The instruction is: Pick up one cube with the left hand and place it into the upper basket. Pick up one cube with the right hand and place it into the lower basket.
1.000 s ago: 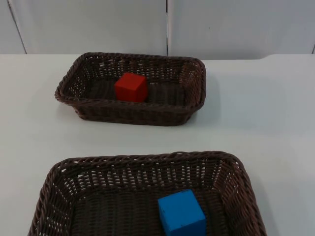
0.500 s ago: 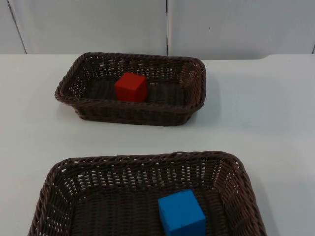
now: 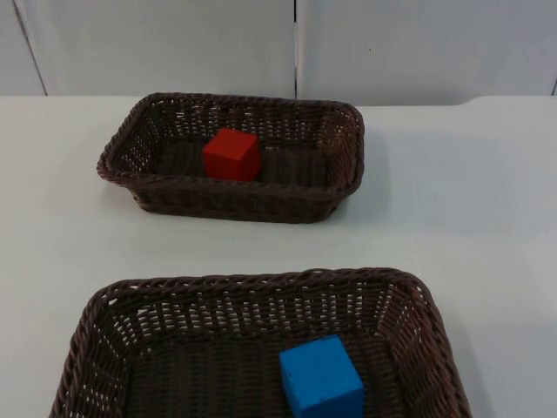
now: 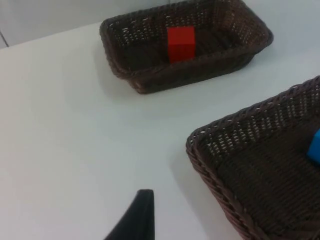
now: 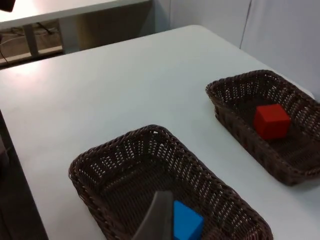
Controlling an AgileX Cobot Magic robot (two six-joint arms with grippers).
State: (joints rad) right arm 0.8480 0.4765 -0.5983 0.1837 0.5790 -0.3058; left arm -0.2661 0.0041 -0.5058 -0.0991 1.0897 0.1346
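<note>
From the top view, the red cube [image 3: 231, 154] sits inside the upper basket [image 3: 339, 124], near its middle, and the blue cube [image 3: 321, 378] rests on the floor of the lower basket [image 3: 104, 300], toward its right side. With each cube in its own basket, both placements look finished.

In the left wrist view, one black fingertip of the left end effector [image 4: 134, 217] hangs above bare white bench [image 4: 65, 125], well apart from both baskets; whether it is open or closed I cannot tell. It seems to be waiting.

In the right wrist view, a fingertip of the right end effector [image 5: 156, 216] stands over the lower basket, just beside the blue cube and holding nothing; again I cannot tell its state.
</note>
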